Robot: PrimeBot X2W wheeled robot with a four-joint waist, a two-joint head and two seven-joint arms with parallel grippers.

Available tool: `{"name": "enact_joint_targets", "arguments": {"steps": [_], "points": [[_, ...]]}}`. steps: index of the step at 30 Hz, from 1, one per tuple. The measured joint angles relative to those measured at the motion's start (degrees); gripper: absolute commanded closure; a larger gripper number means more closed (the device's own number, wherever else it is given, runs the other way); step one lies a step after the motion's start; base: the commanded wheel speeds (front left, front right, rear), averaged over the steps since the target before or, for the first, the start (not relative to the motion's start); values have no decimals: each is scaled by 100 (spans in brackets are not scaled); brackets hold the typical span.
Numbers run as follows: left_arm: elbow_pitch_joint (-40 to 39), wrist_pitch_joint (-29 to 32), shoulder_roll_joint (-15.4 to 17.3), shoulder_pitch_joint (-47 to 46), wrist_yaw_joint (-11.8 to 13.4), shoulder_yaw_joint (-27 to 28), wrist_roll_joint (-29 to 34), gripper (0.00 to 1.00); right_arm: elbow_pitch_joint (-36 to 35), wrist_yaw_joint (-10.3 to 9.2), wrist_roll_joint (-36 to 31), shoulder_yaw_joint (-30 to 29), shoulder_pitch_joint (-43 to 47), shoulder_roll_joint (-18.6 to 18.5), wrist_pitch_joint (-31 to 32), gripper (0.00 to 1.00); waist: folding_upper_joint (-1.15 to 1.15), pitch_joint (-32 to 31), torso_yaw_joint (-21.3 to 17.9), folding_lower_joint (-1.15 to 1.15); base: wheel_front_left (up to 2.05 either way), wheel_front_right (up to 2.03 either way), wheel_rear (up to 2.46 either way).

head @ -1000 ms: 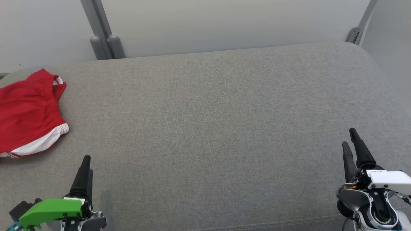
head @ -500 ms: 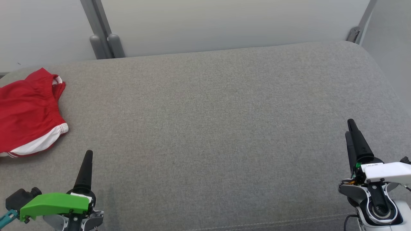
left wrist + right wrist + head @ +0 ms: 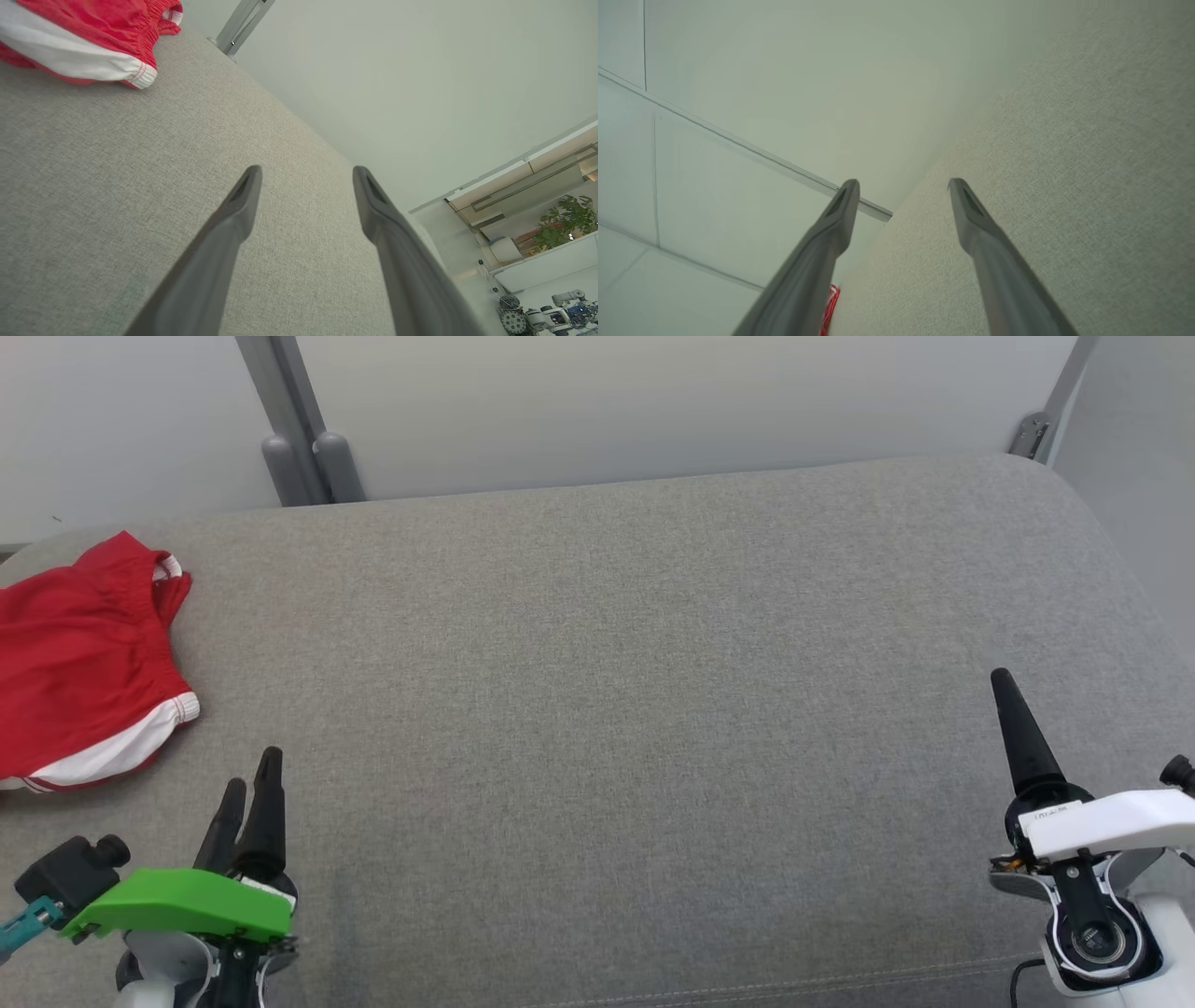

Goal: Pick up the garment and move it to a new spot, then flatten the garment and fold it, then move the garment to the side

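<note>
While both arms sit along the near edge of the grey upholstered cushion [image 3: 635, 709], the red shorts [image 3: 75, 653] lie at about nine o'clock in the head view. They rest flat on the fabric at the cushion's left end, partly cut off by the frame. A white band runs along the hem nearest the robot, and the gathered waistband points toward three o'clock.

At seven o'clock the left gripper [image 3: 254, 770], under its green cover [image 3: 187, 901], points up the view with nothing between its two dark fingers. From the left wrist view the left gripper [image 3: 307, 171] has its jaws spread wide over bare cushion. There the red shorts [image 3: 93, 28] show at eleven o'clock, well apart from the fingertips.

At four o'clock the right gripper [image 3: 1004, 686], under its white cover [image 3: 1111, 821], appears as a single dark spike, one finger hiding the other. From the right wrist view the right gripper [image 3: 903, 183] is likewise spread wide and empty. A sliver of the red shorts [image 3: 832, 298] peeks out at seven o'clock, beside the left finger.

Beyond the cushion at twelve o'clock stands a pale wall panel [image 3: 653, 401], with a grey post [image 3: 280, 420] at eleven o'clock.
</note>
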Motion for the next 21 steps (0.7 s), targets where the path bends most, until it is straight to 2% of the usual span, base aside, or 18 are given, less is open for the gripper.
{"name": "enact_joint_targets", "arguments": {"steps": [6, 21], "points": [[-103, -105, 11, 0, 91, -101, 639, 0, -91, -59, -754, 186, -88, -196, -119, 0, 0, 9, -2, 0, 0, 0, 0], [-279, -397, -2, -2, 291, -282, 1789, 0, -308, -349, -2128, 508, -172, -255, -392, 0, 0, 14, -5, 0, 0, 0, 0]]}}
